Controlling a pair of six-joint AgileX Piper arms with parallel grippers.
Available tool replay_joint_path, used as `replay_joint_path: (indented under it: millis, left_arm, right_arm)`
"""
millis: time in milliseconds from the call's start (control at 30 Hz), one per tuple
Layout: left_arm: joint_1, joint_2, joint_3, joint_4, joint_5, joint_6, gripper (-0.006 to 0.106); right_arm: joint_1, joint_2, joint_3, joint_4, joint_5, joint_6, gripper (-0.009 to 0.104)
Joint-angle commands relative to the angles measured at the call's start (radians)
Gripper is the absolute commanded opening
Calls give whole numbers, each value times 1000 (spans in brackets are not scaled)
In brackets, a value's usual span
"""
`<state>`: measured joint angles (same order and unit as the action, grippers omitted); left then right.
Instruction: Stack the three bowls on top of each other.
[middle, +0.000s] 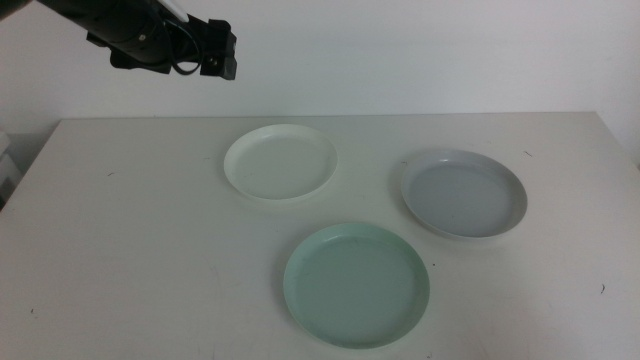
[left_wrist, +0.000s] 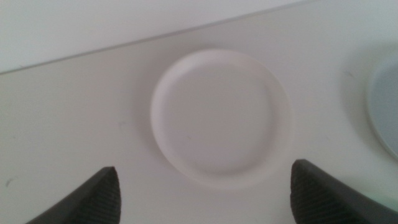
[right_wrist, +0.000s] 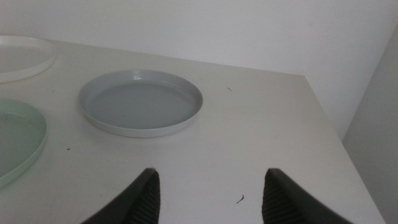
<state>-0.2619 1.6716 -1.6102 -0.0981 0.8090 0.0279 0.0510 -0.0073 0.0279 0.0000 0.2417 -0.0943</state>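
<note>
We have not begun stacking: all three bowls sit apart on the white table (middle: 120, 220), each rim-up and empty. The white bowl (middle: 281, 163) lies toward the back near the middle, the grey-blue bowl (middle: 463, 193) to its right, and the mint green bowl (middle: 357, 284) nearest the front edge, between the other two.

Our left gripper (left_wrist: 202, 193) hangs high above the table with the white bowl centred between its jaws, which stand wide apart and hold nothing. Our right gripper (right_wrist: 211, 193) waits low, off the table's right front, about half open and also empty, looking toward the grey-blue bowl.

We judge the step in hand to be the approach to the white bowl. The next move calls for us to descend to one edge and close over the low rim, since the bowl looks too wide to span.

Being round, the bowls have no long axis or heading; any rim point serves equally.
</note>
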Motion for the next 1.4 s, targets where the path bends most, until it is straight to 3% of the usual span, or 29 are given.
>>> replay_joint_path:
  millis: [0,400,933,1067,1367]
  left_arm:
    - [19,19,-91,-5,-38,-17,105]
    - [63,379,-361,-28,-32,-34,105]
    - [63,609,-435,-28,-68,-34,103]
    - [63,633,-435,-53,-65,-34,90]
    - [63,651,-435,-83,-53,-34,42]
  right_arm:
    - [-6,13,-6,-9,-70,-6,43]
    - [-6,13,-6,-9,-70,-6,43]
    - [-6,13,-6,-9,-70,-6,43]
    - [-6,13,-6,-9,-70,-6,43]
    - [-6,13,-6,-9,-71,-6,43]
